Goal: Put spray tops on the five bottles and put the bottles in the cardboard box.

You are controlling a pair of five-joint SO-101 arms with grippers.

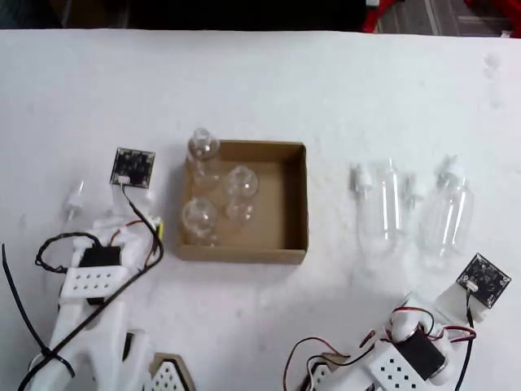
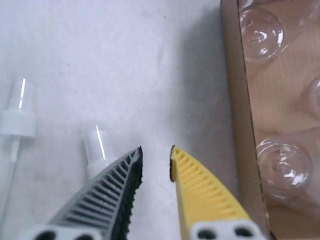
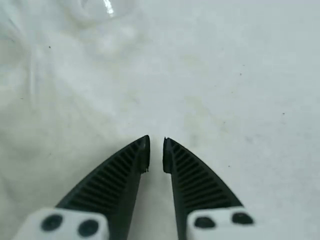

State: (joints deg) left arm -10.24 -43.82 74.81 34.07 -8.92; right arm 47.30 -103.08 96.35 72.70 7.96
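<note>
Left gripper [image 2: 156, 155]: a grey finger [image 2: 90, 205] with a black ribbed face and a ribbed yellow finger [image 2: 202, 192], both on white mounts. Beside the grey finger lie two white plastic spray tops [image 2: 17, 120] [image 2: 95, 147] with clear caps, and beside the yellow finger is the plain brown cardboard box [image 2: 235, 100] with its colourless, transparent round bottles [image 2: 260, 27]. Right gripper [image 3: 156, 147]: two black ribbed fingers [image 3: 115, 185] on white mounts, over the white, faintly dark-speckled table [image 3: 225, 75]; ahead of it are two clear plastic bottles and loose white spray tops. Both white arms [image 1: 89, 326] [image 1: 399, 362] carry black and red wires [image 1: 142, 220] and black square camera boards [image 1: 133, 167] [image 1: 484, 279].
</note>
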